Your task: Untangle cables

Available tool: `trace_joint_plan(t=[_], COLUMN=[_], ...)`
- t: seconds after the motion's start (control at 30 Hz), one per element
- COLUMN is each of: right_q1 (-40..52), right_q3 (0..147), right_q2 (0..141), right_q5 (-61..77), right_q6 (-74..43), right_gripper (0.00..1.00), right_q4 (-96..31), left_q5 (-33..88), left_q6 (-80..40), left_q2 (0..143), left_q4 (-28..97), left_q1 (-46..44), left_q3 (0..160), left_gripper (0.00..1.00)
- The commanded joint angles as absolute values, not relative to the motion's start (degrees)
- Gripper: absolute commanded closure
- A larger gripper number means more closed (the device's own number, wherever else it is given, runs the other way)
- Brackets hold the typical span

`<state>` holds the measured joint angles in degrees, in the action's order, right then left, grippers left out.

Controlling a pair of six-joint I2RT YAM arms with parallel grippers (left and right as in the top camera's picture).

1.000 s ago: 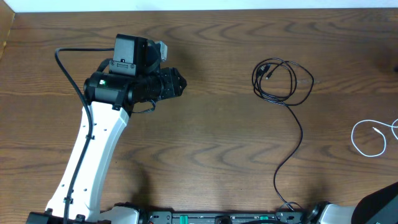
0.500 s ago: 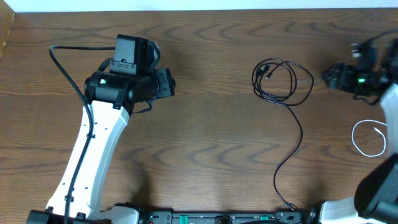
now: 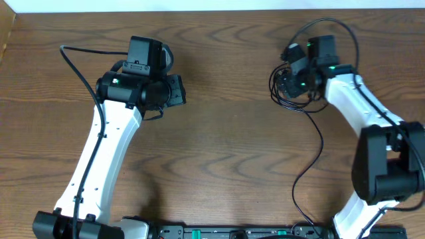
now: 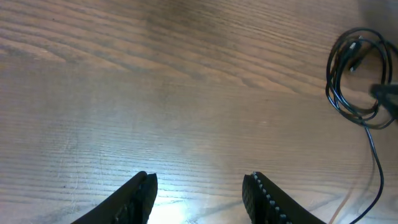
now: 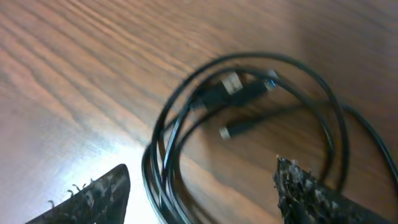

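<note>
A black cable lies coiled on the wooden table (image 3: 226, 133) at the right rear, and its tail (image 3: 321, 142) runs toward the front edge. My right gripper (image 3: 287, 79) hovers open over the left side of the coil. In the right wrist view its fingertips (image 5: 118, 180) straddle the coil's bundled strands (image 5: 163, 127), with the small plug ends (image 5: 233, 82) lying just beyond; the picture is blurred. My left gripper (image 3: 180, 89) is open over bare wood at the left, well apart from the coil (image 4: 331, 93), with nothing between its jaws (image 4: 200, 177).
The left arm's white link (image 3: 99, 159) stretches from the front left toward the table's middle rear. The right arm (image 3: 385, 153) bends along the right edge. A white strip borders the table's far edge (image 3: 199, 5).
The right arm has swung in from off the right side and come over the black coil, now covering the spot where a white loop lay. The left gripper has turned and shifted slightly.
</note>
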<state>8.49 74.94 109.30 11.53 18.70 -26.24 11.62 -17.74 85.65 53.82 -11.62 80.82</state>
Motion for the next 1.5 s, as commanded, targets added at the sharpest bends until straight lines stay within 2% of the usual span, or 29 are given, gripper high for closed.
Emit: trace_joint_plan(t=[0.0, 0.17, 0.37, 0.47, 0.53, 0.6, 0.7, 0.87, 1.2, 1.27, 1.4, 1.47], right_q1=[10.4, 11.5, 11.5, 11.5, 12.1, 13.1, 15.0, 19.3, 29.0, 29.7, 29.0, 28.4], right_q3=[75.2, 75.2, 75.2, 75.2, 75.2, 75.2, 75.2, 75.2, 75.2, 75.2, 75.3, 75.4], right_q2=[113.2, 116.2, 116.3, 116.3, 116.3, 116.3, 116.3, 116.3, 116.3, 116.3, 116.0, 115.7], right_q5=[8.5, 9.0, 16.8, 21.1, 23.5, 29.5, 40.3, 51.0, 52.2, 51.1, 40.3, 36.3], right_q6=[20.2, 17.0, 9.7, 6.9, 6.0, 6.0, 7.7, 9.1, 9.1, 9.1, 5.7, 4.7], right_gripper=[0.28, 0.32, 0.48, 0.67, 0.73, 0.89, 0.99, 0.99, 0.99, 0.99, 0.98, 0.89], right_q4=[-26.0, -26.3, -32.2, -37.4, -40.2, -41.8, -42.3, -40.5, -35.0, -33.9, -32.7, -32.7], left_q5=[10.6, 10.6, 10.6, 10.6, 10.6, 10.6, 10.6, 10.6, 10.6, 10.6, 10.6, 10.7], left_q6=[-17.2, -17.2, -17.2, -17.2, -17.2, -17.2, -17.2, -17.2, -17.2, -17.2, -17.2, -17.2], left_q2=[85.8, 85.8, 85.8, 85.8, 85.8, 85.8, 85.8, 85.8, 85.8, 85.8, 85.8, 85.8], left_q4=[54.6, 55.2, 55.2, 55.2, 55.2, 55.2, 55.2, 55.2, 55.2, 55.2, 55.3, 55.3], left_q1=[-11.3, -11.3, -11.3, -11.3, -11.3, -11.3, -11.3, -11.3, -11.3, -11.3, -11.3, -11.3], left_q3=[80.8, 80.8, 80.8, 80.8, 80.8, 80.8, 80.8, 80.8, 80.8, 80.8, 80.8, 80.8], left_gripper=[0.5, 0.5, 0.5, 0.5, 0.5, 0.5, 0.5, 0.5, 0.5, 0.5, 0.5, 0.5])
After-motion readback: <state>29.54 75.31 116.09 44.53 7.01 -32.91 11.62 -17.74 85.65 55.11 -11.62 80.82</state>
